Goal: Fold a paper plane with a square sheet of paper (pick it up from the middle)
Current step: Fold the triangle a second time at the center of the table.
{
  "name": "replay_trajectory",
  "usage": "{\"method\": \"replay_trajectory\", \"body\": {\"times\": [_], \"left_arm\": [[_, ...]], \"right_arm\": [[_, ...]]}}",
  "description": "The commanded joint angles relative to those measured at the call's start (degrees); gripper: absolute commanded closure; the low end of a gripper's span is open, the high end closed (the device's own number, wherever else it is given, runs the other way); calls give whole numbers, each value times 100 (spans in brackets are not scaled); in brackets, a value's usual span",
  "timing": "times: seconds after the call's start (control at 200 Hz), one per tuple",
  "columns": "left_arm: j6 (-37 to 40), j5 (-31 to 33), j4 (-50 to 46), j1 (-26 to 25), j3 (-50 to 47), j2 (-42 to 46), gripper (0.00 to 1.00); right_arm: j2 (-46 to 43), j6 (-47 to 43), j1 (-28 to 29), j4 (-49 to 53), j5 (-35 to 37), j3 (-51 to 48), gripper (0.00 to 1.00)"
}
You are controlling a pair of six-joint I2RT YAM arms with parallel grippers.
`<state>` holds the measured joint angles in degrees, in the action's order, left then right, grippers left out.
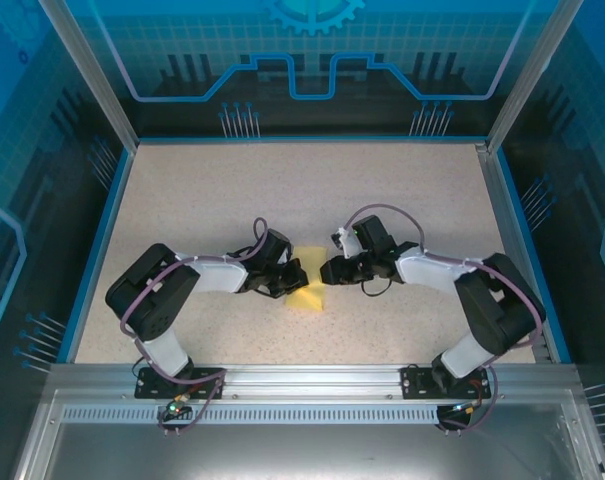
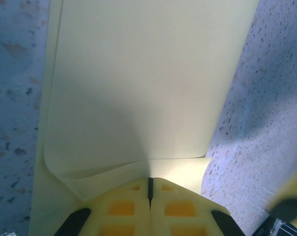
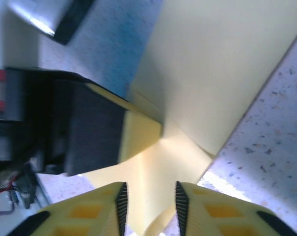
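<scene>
Left end effector is clenched on the square sheet of paper, its two yellow fingertips pressed together with the sheet's near edge pinched between them. Right end effector is released: its two ribbed fingertips stand apart, and a strip of the sheet passes through the gap without being squeezed.

By count: two arms, two end effectors and one yellow sheet, which is doubled over so that one layer lies on another, with a narrow margin of the lower layer showing along one side.

Seen from above, the sheet lies on the speckled worktop, midway between the two arms. The left arm bends its elbow outward, well to the left of the sheet, and its forearm runs low to the sheet's left edge, where the left end effector meets it. The right arm mirrors this from the other side, with the right end effector at the middle of the sheet's right edge. The two end effectors face each other just above the sheet, close together. In the right wrist view the left end effector shows dark against the sheet's left side.
</scene>
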<state>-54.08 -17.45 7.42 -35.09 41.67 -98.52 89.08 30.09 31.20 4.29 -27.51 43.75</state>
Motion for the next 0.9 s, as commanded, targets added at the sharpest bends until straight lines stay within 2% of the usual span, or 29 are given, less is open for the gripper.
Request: {"method": "replay_trajectory", "body": {"times": [0.0,0.06,0.23,0.49,0.895], "left_arm": [[31,220,-358,-33,-169,-110,100],[38,225,-381,-33,-152,-106,100],[59,212,-390,-34,-109,-114,100],[71,216,-407,-40,-107,-108,100],[92,216,-422,-37,-119,-130,100]], "right_arm": [[-100,287,93,228,-333,-112,75],[-62,359,231,205,-453,-105,79],[288,507,574,250,-572,72,83],[840,499,709,265,-626,343,83],[1162,218,711,805,-391,444,82]]}}
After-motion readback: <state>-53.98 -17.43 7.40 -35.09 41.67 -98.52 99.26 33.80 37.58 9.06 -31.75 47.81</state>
